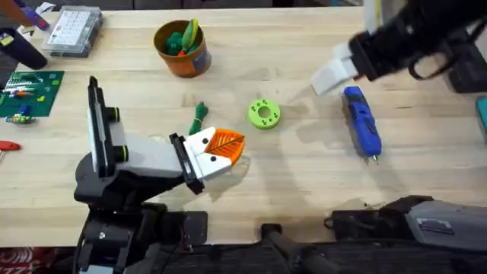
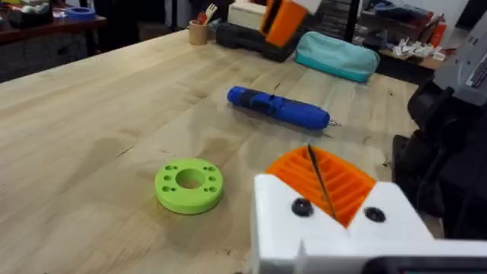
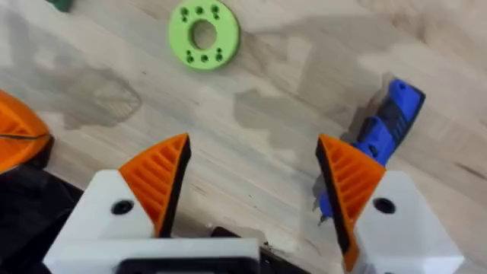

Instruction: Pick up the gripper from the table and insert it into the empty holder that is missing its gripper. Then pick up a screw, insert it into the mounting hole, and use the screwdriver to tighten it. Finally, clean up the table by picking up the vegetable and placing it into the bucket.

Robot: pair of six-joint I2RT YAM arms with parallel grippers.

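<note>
Pale wooden planks make up the table (image 1: 304,175), which runs from the arm bases out to a cluttered far edge. Nearest the bases, the left arm's white gripper with orange ribbed pads (image 1: 232,147) is held well above the wood near the middle; the left wrist view shows its two pads pressed flat together with nothing between them. On the far side of its white part lies the small slender dark-green toy vegetable (image 1: 199,116), and beside that, toward the right, the flat lime-green plastic ring with holes (image 1: 264,113) rests on the table — seen close ahead in the left wrist view (image 2: 189,183) and also from the right wrist (image 3: 204,34).

Farther right, the thick bright blue cylindrical electric screwdriver (image 1: 361,122) lies lengthwise on the wood, its silver bit pointing toward the bases. In the right wrist view it sits just beside one orange pad (image 3: 384,133). The right arm's white gripper (image 3: 253,176) hangs above the table near the screwdriver's far end, its pads spread wide and empty.

Toward the far edge stands the small round orange bucket with a tan inner rim (image 1: 186,61), well apart from the vegetable, already holding green and orange toy pieces. At the far left sits a clear plastic compartment box (image 1: 72,30), with a green circuit board (image 1: 27,91) nearer along the left edge.
</note>
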